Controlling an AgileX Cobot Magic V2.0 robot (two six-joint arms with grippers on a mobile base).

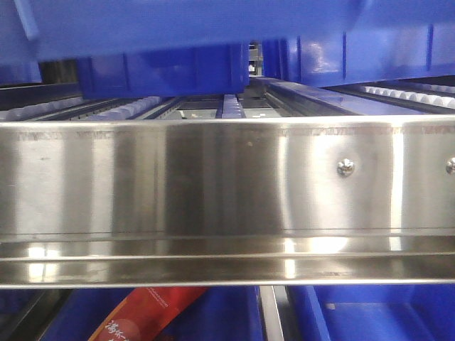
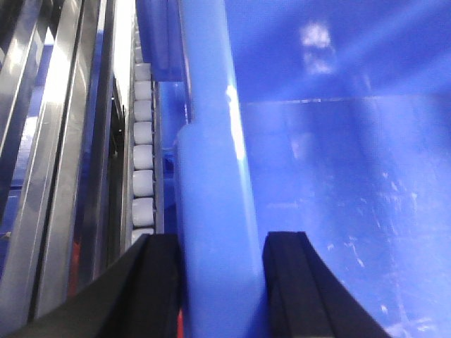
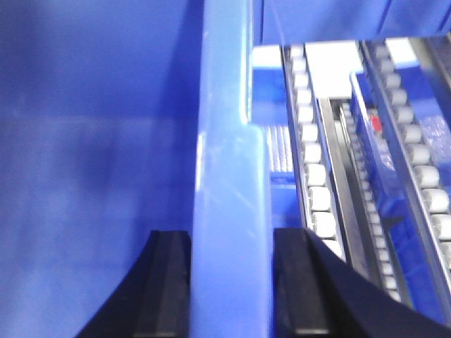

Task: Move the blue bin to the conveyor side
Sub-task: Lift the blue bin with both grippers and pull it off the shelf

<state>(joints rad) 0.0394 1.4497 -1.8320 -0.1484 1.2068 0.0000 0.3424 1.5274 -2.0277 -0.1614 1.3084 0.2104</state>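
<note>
The glossy, thick-rimmed blue bin spans the top of the front view, above the conveyor. The left gripper and right gripper each clamp its rim.

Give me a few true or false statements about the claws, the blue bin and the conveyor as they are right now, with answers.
1. The left claw has its fingers on both sides of the blue bin rim. True.
2. The right claw hangs open, away from the bin. False: it clamps the rim too.
3. White rollers run beside the bin. True.
4. The conveyor rail is painted red, without screws. False: it is polished steel with round screws.
5. A red packet shows below the rail. True.
</note>
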